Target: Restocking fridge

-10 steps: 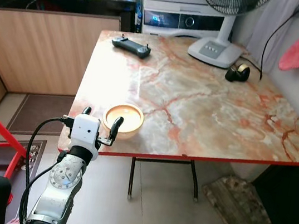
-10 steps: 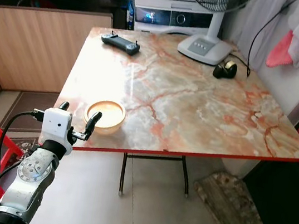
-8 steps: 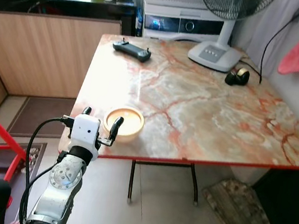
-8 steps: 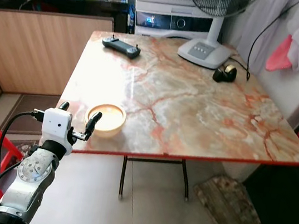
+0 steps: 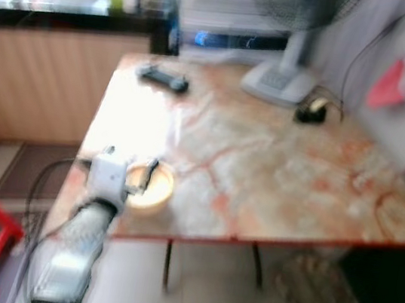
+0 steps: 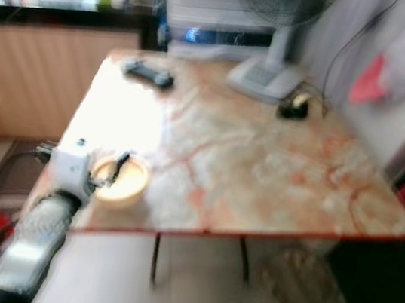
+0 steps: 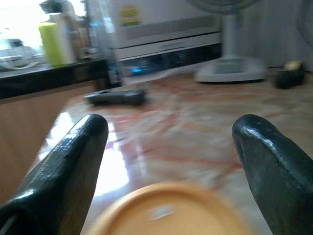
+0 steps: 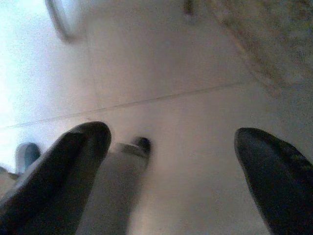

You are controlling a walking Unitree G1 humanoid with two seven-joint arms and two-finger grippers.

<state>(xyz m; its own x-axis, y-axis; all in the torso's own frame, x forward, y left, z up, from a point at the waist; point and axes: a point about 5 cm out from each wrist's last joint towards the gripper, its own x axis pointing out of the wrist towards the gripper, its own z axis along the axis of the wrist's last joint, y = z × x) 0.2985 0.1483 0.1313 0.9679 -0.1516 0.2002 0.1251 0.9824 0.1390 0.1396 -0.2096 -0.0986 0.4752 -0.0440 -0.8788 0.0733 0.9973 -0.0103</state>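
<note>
My head views are blurred. I am looking down at a marble-patterned table (image 5: 276, 170) with a red edge. Near its front left corner sits a shallow orange bowl (image 5: 153, 187), the thing I take to be bound for the fridge. My left gripper (image 7: 166, 147) is raised at the table's edge just short of the bowl, its two black fingers (image 7: 73, 156) spread wide apart and holding nothing; in the wrist view the bowl's rim lies low between them. Farther back on the table are a dark remote-like controller (image 5: 162, 78), the white base of a standing fan (image 5: 278, 81) and a small dark object (image 5: 311, 111) with a cable, all well apart from the bowl. My right gripper (image 8: 171, 161) hangs idle over the tiled floor (image 8: 186, 88), its fingers also spread and empty. I judge the step in hand to be reaching for the bowl. To do it well, I should let the view settle, then ease the left gripper forward and down until one finger is inside the rim and the other outside it, closing gently so the bowl does not slide away on the smooth tabletop. I cannot tell whether the bowl holds anything, so it is best kept level once lifted.
</note>
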